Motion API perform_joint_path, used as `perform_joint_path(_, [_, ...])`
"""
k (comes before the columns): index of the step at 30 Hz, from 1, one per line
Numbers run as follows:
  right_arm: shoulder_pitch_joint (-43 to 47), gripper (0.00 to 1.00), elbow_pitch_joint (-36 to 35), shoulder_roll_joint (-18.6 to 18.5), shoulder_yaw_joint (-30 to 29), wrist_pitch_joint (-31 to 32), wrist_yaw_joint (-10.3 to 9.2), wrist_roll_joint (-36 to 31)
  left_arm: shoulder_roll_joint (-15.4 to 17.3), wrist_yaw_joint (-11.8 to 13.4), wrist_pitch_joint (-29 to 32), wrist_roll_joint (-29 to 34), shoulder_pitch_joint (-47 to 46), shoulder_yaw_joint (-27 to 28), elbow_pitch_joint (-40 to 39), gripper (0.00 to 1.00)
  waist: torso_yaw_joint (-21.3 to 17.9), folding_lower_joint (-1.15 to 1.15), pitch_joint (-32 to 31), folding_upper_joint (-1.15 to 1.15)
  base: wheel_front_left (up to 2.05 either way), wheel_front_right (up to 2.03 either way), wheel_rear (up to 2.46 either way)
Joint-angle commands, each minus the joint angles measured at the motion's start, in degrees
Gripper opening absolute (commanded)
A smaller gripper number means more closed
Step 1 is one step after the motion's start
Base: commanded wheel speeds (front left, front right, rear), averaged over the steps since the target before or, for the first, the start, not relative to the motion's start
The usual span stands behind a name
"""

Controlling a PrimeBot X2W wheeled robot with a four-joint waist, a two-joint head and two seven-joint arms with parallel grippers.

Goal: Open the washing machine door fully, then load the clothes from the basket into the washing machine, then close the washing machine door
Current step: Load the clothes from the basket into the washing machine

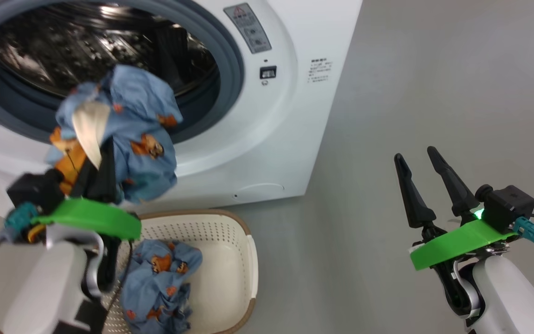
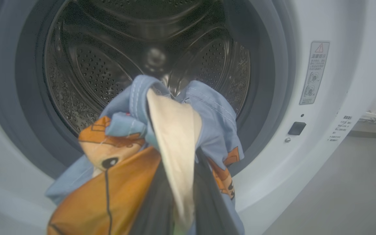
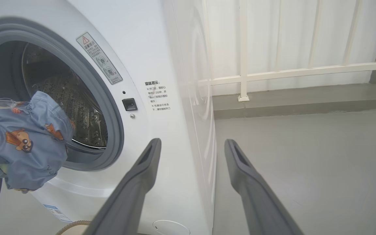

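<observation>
Now L gripper (image 1: 96, 169) squeezes a bunch of blue clothes (image 1: 137, 130), puffed up round its fingers, just in front of the round hole of the washing machine (image 1: 276, 153). R gripper (image 1: 414, 154): fingers wide apart, holding nothing. More clothes lie in the basket (image 1: 244, 260).

A bare laundry corner — white washing machine (image 3: 171, 49) on grey floor (image 3: 305, 163), white railing (image 3: 305, 70) behind.

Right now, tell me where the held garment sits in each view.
Head view: garment left of centre, before the drum, above the basket.
Left wrist view: garment bottom centre, in front of the drum.
Right wrist view: garment at the left edge, before the drum.
Shared landmark: black latch socket right of the drum.
</observation>
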Motion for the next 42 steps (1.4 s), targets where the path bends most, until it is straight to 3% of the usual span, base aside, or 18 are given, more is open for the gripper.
perform_joint_path(1, [-1.52, 1.00, -1.55, 0.07, 1.03, -0.46, 0.32, -0.22, 1.81, -0.40, -0.71, 0.29, -3.08, 2.32, -0.93, 0.00, -2.39, 0.00, 3.29, 0.00, 0.00, 0.00, 0.00])
perform_joint_path(16, [-5.97, 1.00, -4.32, 2.90, 1.60, -0.46, 0.32, -1.50, 4.13, -3.97, -1.19, 3.66, -29.16, 3.12, 18.71, 0.00, -7.91, 0.00, 18.15, 0.00, 0.00, 0.00, 0.00])
perform_joint_path(27, [-7.07, 1.00, -5.05, 5.32, 1.80, -0.46, 0.32, -1.67, 6.59, -2.71, -1.31, 7.89, -42.88, 1.71, 30.65, 0.00, -12.19, 0.00, 23.52, 0.00, 0.00, 0.00, 0.00])
perform_joint_path(35, [-7.07, 1.00, -5.10, 6.14, 1.86, -0.46, 0.32, -1.65, 8.73, -1.22, -1.33, 9.97, -46.31, 4.43, 28.97, 0.00, -13.69, 0.00, 24.46, 0.00, 0.00, 0.00, 0.00])
perform_joint_path(36, [-7.11, 1.00, -5.03, 6.23, 1.88, -0.46, 0.32, -1.64, 8.84, -1.09, -1.34, 10.15, -46.43, 4.84, 28.87, 0.15, -13.74, 0.00, 24.46, 0.00, 0.00, 0.00, 0.00])
perform_joint_path(37, [-7.15, 1.00, -4.93, 6.30, 1.90, -0.46, 0.32, -1.64, 8.80, -1.01, -1.34, 10.26, -46.45, 5.12, 29.23, 0.84, -13.75, 0.00, 24.39, 0.00, 0.00, 0.00, 0.00])
perform_joint_path(38, [-7.16, 1.00, -4.78, 6.36, 1.91, -0.46, 0.32, -1.65, 8.65, -1.00, -1.34, 10.33, -46.50, 5.23, 30.04, 1.00, -13.72, 0.00, 24.22, 0.00, 0.00, 0.00, 0.00])
perform_joint_path(42, [-7.17, 1.00, -3.83, 6.46, 2.16, -0.46, 0.32, -1.77, 7.78, -1.08, -1.34, 10.98, -46.57, 4.89, 33.47, 1.00, -13.21, 0.00, 23.03, 0.00, 0.00, 0.00, 0.00])
